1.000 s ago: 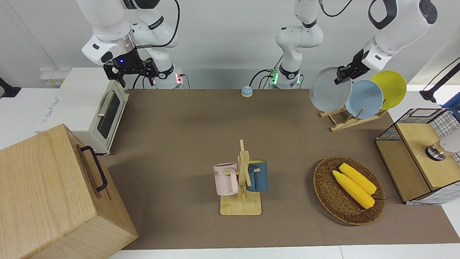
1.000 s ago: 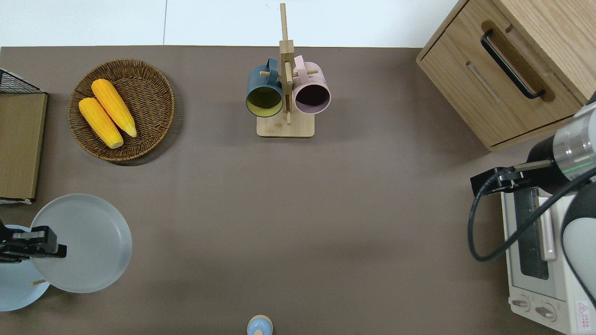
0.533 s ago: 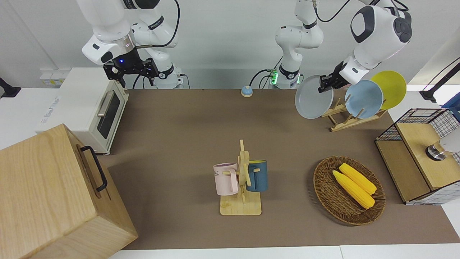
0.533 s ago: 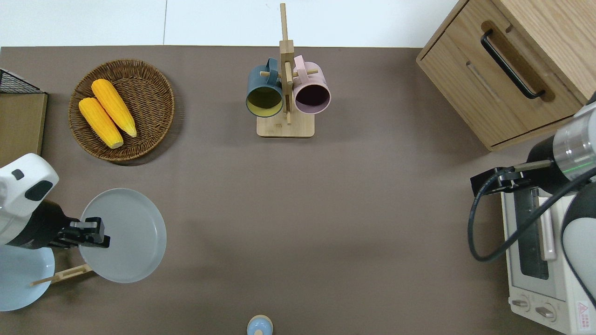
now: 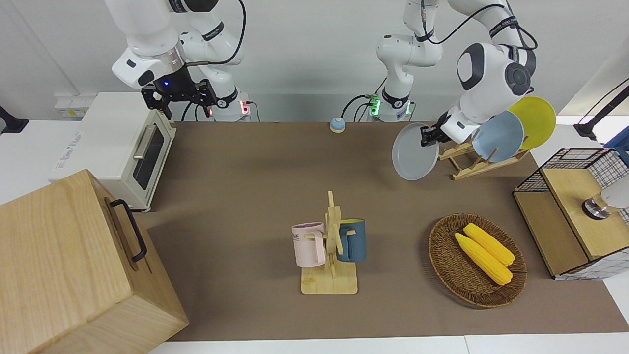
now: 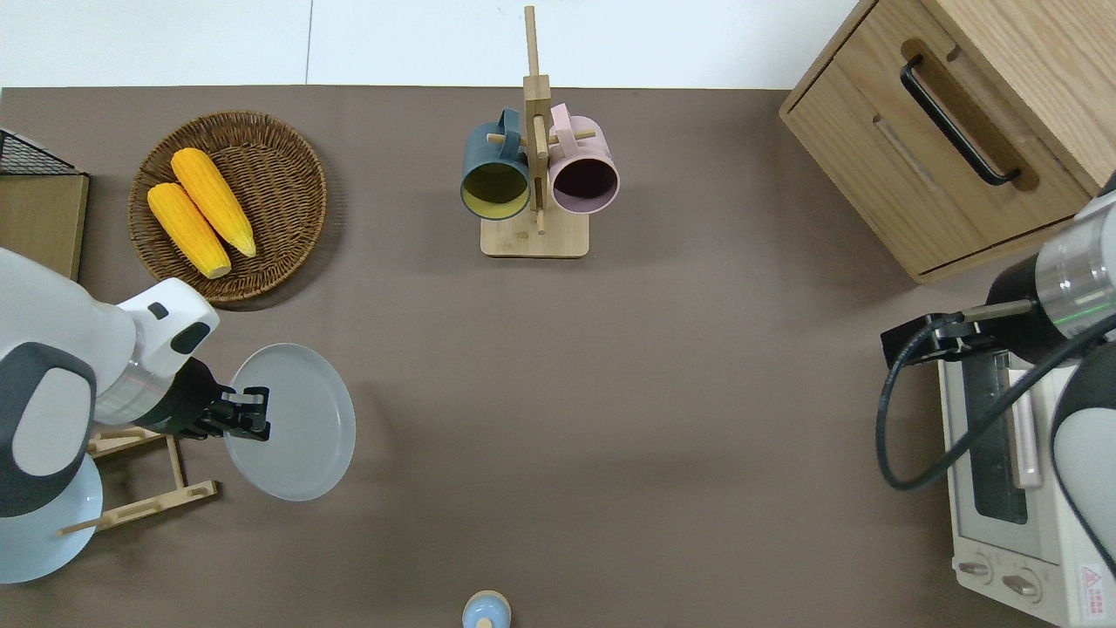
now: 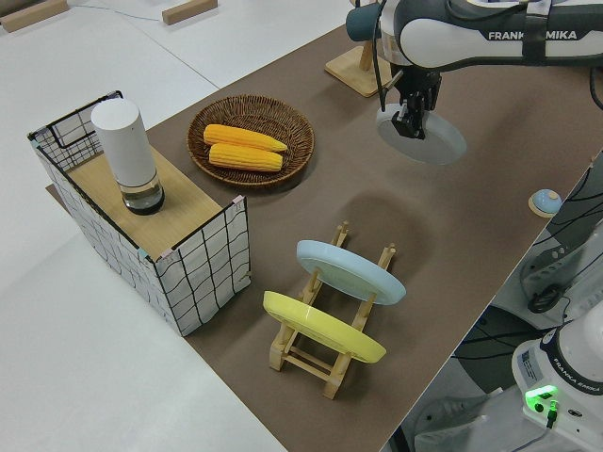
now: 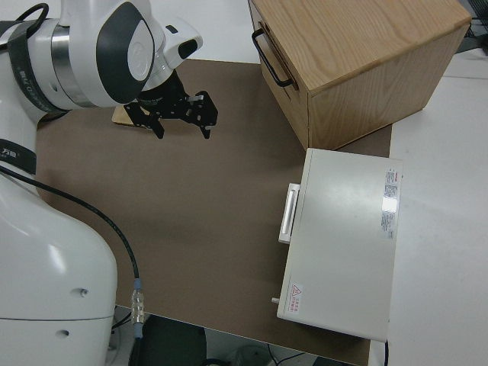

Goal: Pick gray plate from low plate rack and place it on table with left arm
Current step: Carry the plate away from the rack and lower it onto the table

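My left gripper (image 6: 248, 412) (image 5: 425, 137) is shut on the rim of the gray plate (image 6: 296, 423) (image 5: 413, 160) (image 7: 429, 141). It holds the plate tilted in the air over bare table (image 6: 610, 419), just beside the low plate rack (image 6: 139, 501) (image 5: 479, 164) (image 7: 325, 353). The rack holds a light-blue plate (image 5: 499, 135) (image 7: 349, 271) and a yellow plate (image 5: 535, 120) (image 7: 320, 328). The right arm is parked, its gripper (image 8: 183, 114) open.
A wicker basket with two corn cobs (image 6: 227, 205) lies farther from the robots than the plate. A mug stand with two mugs (image 6: 536, 174) stands mid-table. A wire crate (image 5: 570, 211), a toaster oven (image 5: 132, 147), a wooden cabinet (image 6: 950, 122) and a small bell (image 6: 486, 610) are around.
My left gripper has carried the gray plate off the rack, toward the table's middle, and lower. The right arm has not moved.
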{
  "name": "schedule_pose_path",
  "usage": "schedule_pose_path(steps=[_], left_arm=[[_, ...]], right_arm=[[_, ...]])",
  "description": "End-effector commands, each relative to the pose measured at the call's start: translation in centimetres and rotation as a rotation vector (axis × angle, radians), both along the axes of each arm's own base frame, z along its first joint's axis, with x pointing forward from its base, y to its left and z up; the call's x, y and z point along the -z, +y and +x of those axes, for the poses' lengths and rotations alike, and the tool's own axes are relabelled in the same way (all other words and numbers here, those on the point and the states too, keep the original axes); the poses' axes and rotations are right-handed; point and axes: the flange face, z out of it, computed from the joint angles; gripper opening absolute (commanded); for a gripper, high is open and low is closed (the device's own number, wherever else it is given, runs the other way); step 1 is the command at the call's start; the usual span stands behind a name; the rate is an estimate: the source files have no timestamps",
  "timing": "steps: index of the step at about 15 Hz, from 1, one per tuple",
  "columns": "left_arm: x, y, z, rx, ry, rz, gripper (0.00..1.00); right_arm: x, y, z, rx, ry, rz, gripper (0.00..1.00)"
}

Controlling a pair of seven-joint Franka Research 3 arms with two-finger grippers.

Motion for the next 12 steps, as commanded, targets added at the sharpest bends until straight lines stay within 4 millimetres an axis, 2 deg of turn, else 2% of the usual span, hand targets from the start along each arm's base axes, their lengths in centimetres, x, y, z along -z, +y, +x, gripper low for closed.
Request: schedule_pose_path(steps=[1, 4, 7, 12], left_arm=[[2.4, -1.5, 0.2, 0.001, 0.000, -0.001, 0.10], [4.2, -3.1, 0.3, 0.006, 0.009, -0.021, 0.10], [5.2, -3.2, 0.5, 0.003, 0.003, -0.015, 0.11], [5.8, -3.7, 0.6, 0.010, 0.007, -0.011, 0.12]], right_arm=[[-0.4, -0.3, -0.2, 0.016, 0.000, -0.008, 0.983], [-0.3, -0.2, -0.2, 0.014, 0.002, -0.008, 0.983], [-0.4, -0.2, -0.2, 0.014, 0.000, -0.008, 0.983], [-0.4, -0.2, -0.2, 0.014, 0.000, -0.008, 0.983]])
